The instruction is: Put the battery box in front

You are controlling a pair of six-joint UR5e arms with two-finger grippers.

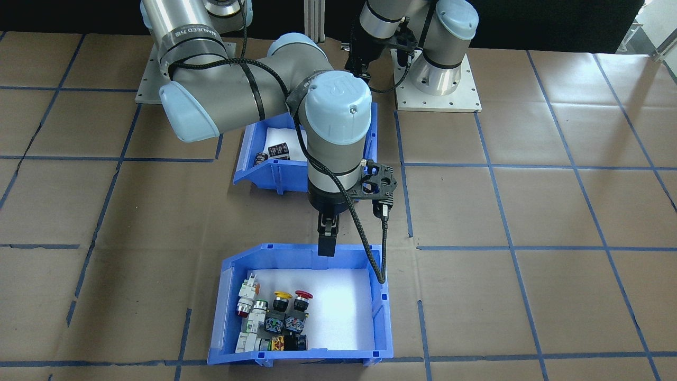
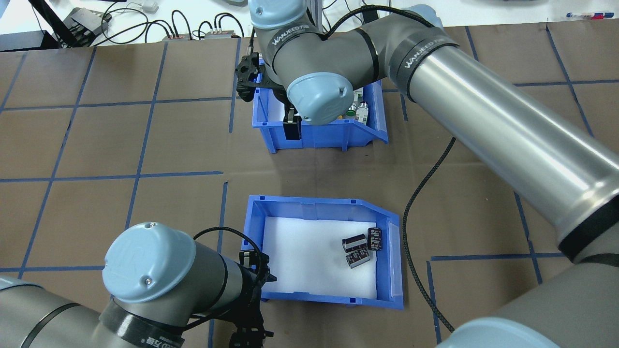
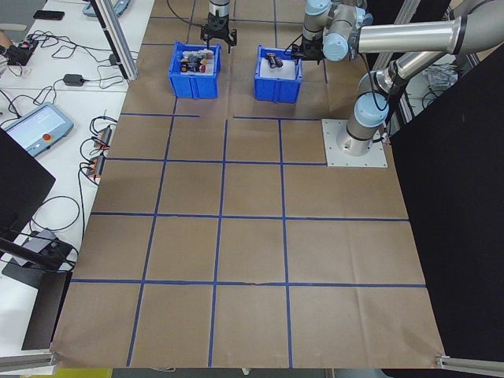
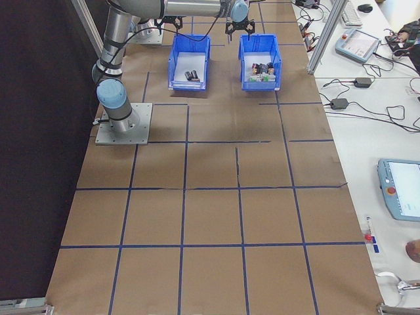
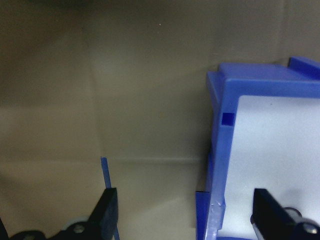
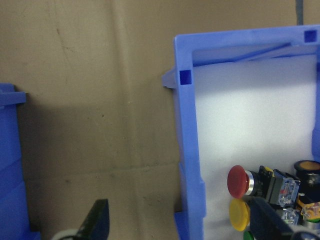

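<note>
Brown tabletop (image 2: 145, 145), blue grid tape. Battery box (image 2: 387, 295) at robot-side edge, behind switch bin (image 2: 319, 137). Left gripper (image 5: 182, 212) open, above battery-box wall. Right gripper (image 6: 177, 220) open, above switch-bin wall. Risk: bins collide while swapping.

Overhead and front views face each other; both share the table (image 2: 145, 145).

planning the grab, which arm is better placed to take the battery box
Left. The left pincer is open above the battery box wall. The right pincer is open above the wall of the far switch bin.
</note>
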